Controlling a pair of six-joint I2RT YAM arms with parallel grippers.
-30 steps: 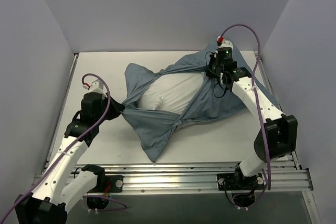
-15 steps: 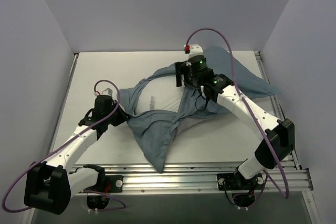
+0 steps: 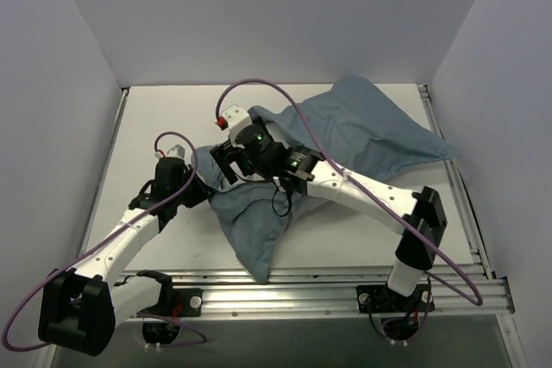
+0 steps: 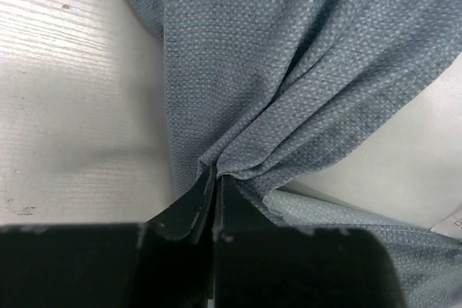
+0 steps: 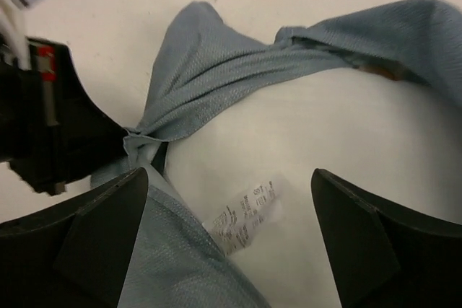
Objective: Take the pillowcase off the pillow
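Note:
The dusty-blue pillowcase (image 3: 371,127) lies across the middle of the table, one tail trailing toward the near edge. My left gripper (image 3: 197,185) is shut on a bunched edge of it at its left end, fingertips (image 4: 206,182) pinching the cloth (image 4: 289,55). My right gripper (image 3: 226,159) hangs open just right of the left one. Between its spread fingers (image 5: 229,174) lies the white pillow (image 5: 325,128) with its printed label (image 5: 245,216), bared at the pillowcase's (image 5: 209,77) mouth. In the top view the cloth and my right arm hide the pillow.
The white table (image 3: 164,118) is boxed in by grey walls on three sides. A metal rail (image 3: 345,290) with both arm bases runs along the near edge. Purple cables loop above each wrist.
My right gripper let go of the cloth at the far right, opened, and swung left to the pillowcase's mouth beside the left gripper. The pillow is still bared there.

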